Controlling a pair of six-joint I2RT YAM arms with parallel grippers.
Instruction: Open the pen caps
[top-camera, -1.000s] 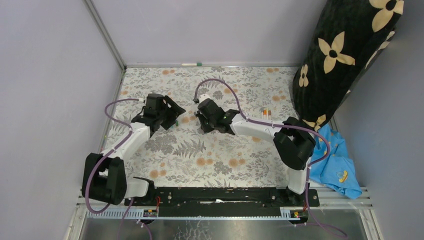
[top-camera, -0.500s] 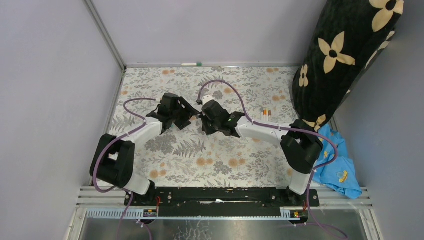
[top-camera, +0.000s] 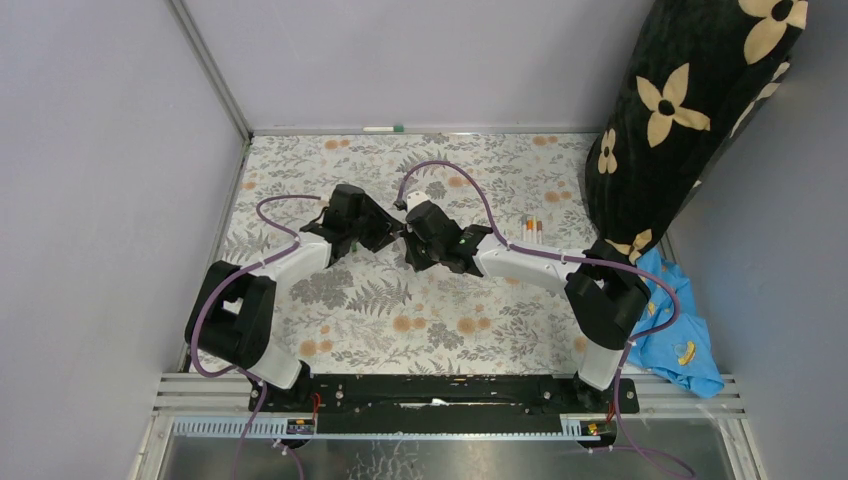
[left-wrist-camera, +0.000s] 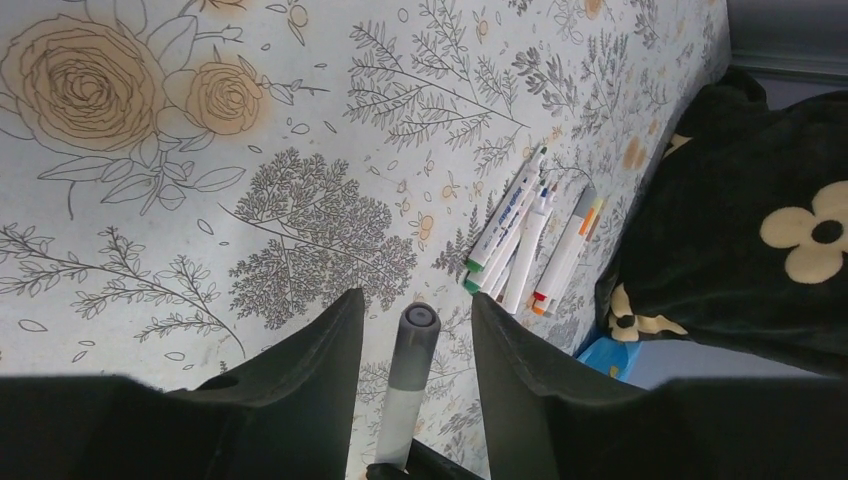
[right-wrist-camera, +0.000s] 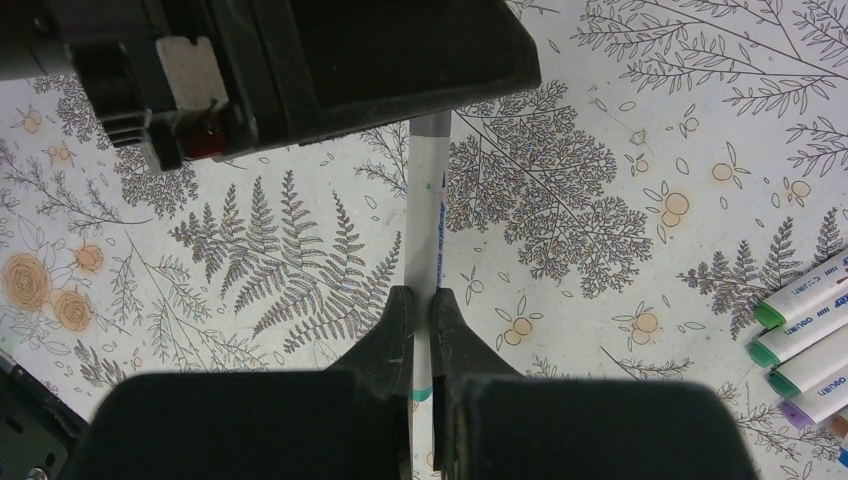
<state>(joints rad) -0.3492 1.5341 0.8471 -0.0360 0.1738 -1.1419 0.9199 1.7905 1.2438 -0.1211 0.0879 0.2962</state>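
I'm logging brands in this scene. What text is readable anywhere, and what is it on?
Seemingly "Guangna": on the loose pens at the right edge of the right wrist view, only just legible.
Blue print along the held pen: too small to read.
Print on the loose pens in the left wrist view: blurred.

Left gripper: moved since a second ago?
Yes. The left gripper moved right, nearer the loose pens, up to the pen in the right gripper.

Matt cloth (left-wrist-camera: 300, 150), smooth plastic pen cap (left-wrist-camera: 418, 335)
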